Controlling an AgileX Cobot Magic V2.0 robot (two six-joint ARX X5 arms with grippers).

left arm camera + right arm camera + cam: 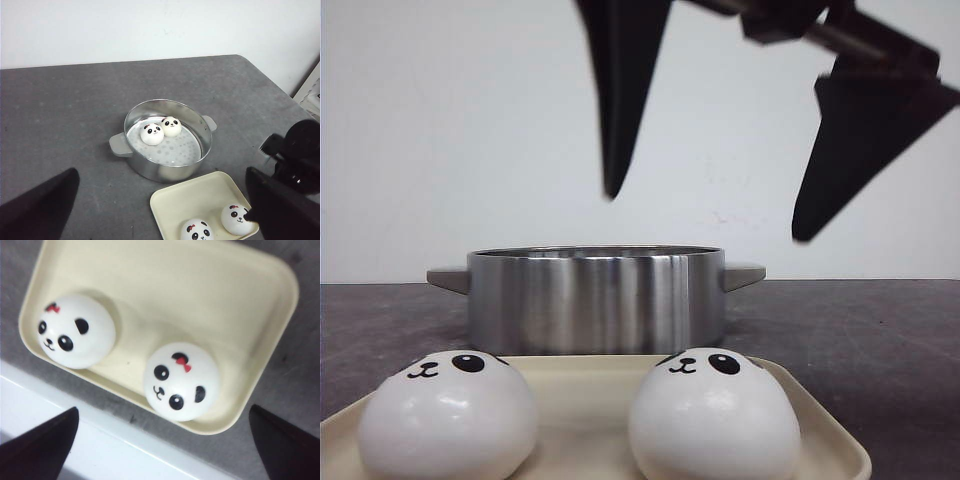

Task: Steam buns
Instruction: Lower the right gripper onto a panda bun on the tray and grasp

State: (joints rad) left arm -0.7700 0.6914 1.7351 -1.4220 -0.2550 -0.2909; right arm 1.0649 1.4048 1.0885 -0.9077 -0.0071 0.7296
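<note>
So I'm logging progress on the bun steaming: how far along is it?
About halfway. Two buns already sit inside the steel steamer pot, touching each other. Two more buns still wait on the cream tray. Nothing is in hand: the right end effector hovers open above the tray, and the left end effector is open and empty too. Left: move the tray's two buns into the pot.

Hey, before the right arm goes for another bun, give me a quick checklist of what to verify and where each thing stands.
1. Right gripper open and empty: ok.
2. Right gripper above the cream tray, both tray buns in its view: ok.
3. Two buns already in the steamer pot, free space beside them: ok.
4. Left gripper open, empty, away from the pot: ok.
5. Which tray bun lies centred between the right gripper's fingers: the right-hand one.
</note>
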